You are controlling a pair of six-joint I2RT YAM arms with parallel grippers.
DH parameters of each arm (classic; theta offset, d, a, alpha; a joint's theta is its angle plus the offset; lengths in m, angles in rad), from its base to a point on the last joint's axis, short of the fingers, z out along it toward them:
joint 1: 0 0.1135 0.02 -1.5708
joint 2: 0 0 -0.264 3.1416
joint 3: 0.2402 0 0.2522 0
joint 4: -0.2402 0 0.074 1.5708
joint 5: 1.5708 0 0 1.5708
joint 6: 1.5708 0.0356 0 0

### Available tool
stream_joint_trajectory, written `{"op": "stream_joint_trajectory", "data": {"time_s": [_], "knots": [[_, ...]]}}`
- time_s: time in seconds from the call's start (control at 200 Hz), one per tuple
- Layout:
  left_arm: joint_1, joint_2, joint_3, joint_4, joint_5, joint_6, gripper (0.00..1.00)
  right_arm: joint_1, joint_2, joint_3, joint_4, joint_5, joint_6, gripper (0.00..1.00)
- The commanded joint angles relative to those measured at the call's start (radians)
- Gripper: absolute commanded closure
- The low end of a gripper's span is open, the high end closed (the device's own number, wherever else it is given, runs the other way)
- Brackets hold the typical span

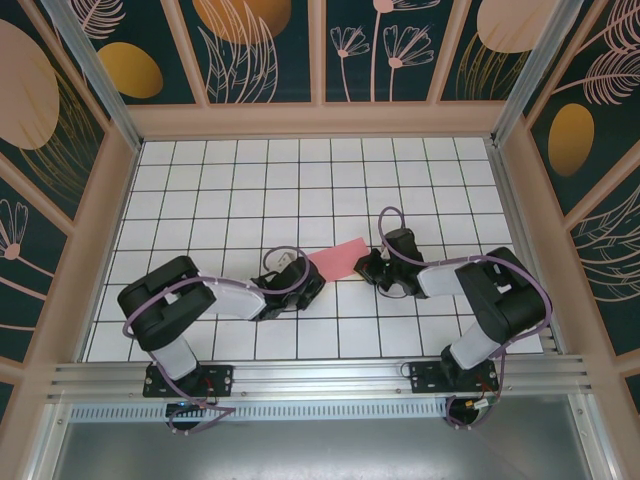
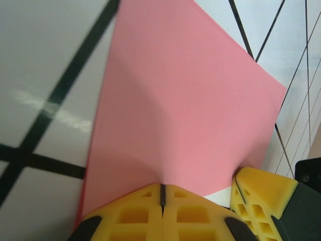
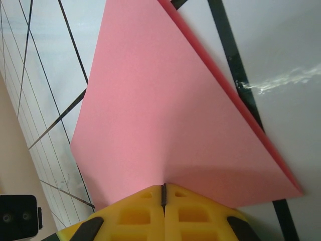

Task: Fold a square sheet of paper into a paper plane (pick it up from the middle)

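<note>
Over the desk (image 1: 250, 190), pink paper (image 1: 338, 258) is stretching sideways between left pincer (image 2: 162, 193) and right pincer (image 3: 163, 193), both pinching it.

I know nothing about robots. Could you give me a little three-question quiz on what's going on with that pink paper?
1. True or false: the left pincer is shut on the pink sheet of paper.
2. Seen from above, the sheet sits: A) between the two pincers; B) to the left of both; C) to the right of both.
3. Fill in: the right pincer pinches the sheet with fingers coloured ____.
Key: 1 true; 2 A; 3 yellow.
</note>
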Motion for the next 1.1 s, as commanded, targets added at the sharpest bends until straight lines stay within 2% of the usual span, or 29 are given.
{"op": "stream_joint_trajectory", "data": {"time_s": [0.0, 0.415, 0.651, 0.781, 0.871, 1.091], "knots": [[0.003, -0.016, -0.053, -0.171, -0.059, -0.048, 1.0, -0.032, 0.008, -0.042, -0.109, 0.1, -0.029, 1.0], [0.003, -0.095, -0.116, -0.225, -0.093, -0.065, 1.0, -0.045, -0.003, -0.046, -0.109, 0.095, -0.031, 1.0], [0.004, -0.154, -0.075, -0.318, -0.141, 0.002, 1.0, -0.049, -0.017, -0.016, -0.141, 0.095, -0.053, 1.0], [0.025, -0.201, -0.016, -0.383, -0.167, 0.11, 0.93, -0.049, -0.049, 0.041, -0.198, 0.097, -0.098, 1.0], [0.064, -0.217, 0.033, -0.405, -0.146, 0.218, 0.86, -0.043, -0.078, 0.094, -0.249, 0.103, -0.141, 1.0], [0.163, -0.18, 0.153, -0.426, -0.034, 0.453, 0.66, 0.023, -0.071, 0.233, -0.416, 0.223, -0.21, 0.8]]}}
